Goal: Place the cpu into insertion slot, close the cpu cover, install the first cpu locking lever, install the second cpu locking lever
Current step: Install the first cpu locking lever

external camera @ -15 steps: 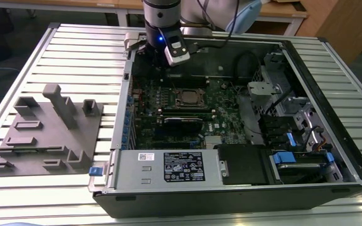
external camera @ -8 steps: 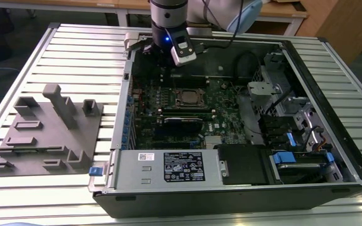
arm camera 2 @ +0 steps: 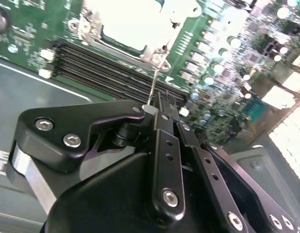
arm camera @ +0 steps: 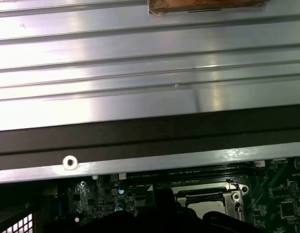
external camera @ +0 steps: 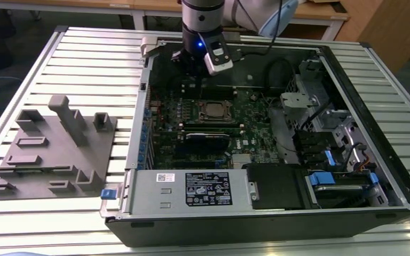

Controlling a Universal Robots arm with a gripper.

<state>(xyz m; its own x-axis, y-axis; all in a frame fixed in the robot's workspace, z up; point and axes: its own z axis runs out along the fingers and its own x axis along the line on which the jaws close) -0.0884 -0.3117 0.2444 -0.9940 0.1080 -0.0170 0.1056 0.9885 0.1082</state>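
Observation:
The cpu lies flat in the insertion slot on the green motherboard, and its pale metal top shows through the window of the cpu cover, which lies down over it. A thin wire locking lever stands up from the socket's corner. Its free end sits right beside my fingertips. My gripper is shut; I cannot tell whether it pinches the lever. In the exterior view the gripper hangs just beyond the socket's far side. The first wrist view shows the socket too.
The open computer case stands on a slatted metal table. Black memory slots run beside the socket. A power supply and drive bays with blue tabs line the near side. A grey fixture plate lies at the exterior view's left.

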